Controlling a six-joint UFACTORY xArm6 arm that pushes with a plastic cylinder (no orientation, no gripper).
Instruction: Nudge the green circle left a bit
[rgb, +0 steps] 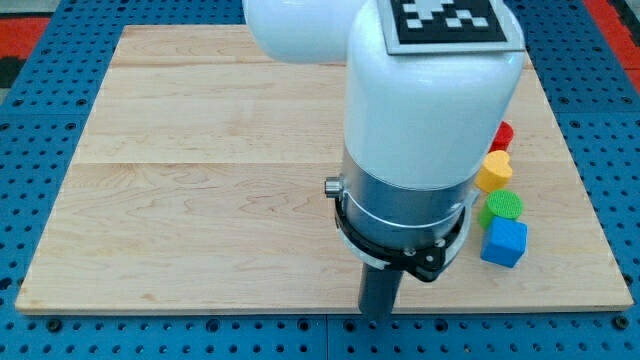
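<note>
Nearest to you is the dark rod (380, 292) hanging below the arm's white and grey body (420, 130), low in the view and a little right of centre. My tip (377, 316) sits at the rod's lower end, close to the bottom edge of the wooden board (200, 200). There is no claw on this arm, so you have nothing to read as wide, narrow or holding; the rod simply ends in the tip, and it touches no block.

Look to the view's right of my tip and a little toward the view's top, and you find four blocks in a tight column near the board's right edge. The blue cube (503, 242) is the lowest and the closest to my tip, yet well apart from it. Just above it, touching or nearly so, lies the green circle (503, 206), the piece you want. Above that sits the yellow block (493, 171), its shape rounded with a notch, perhaps a heart. Highest, you see the red block (503, 133), partly hidden behind the arm's body, so you cannot tell its shape.
</note>
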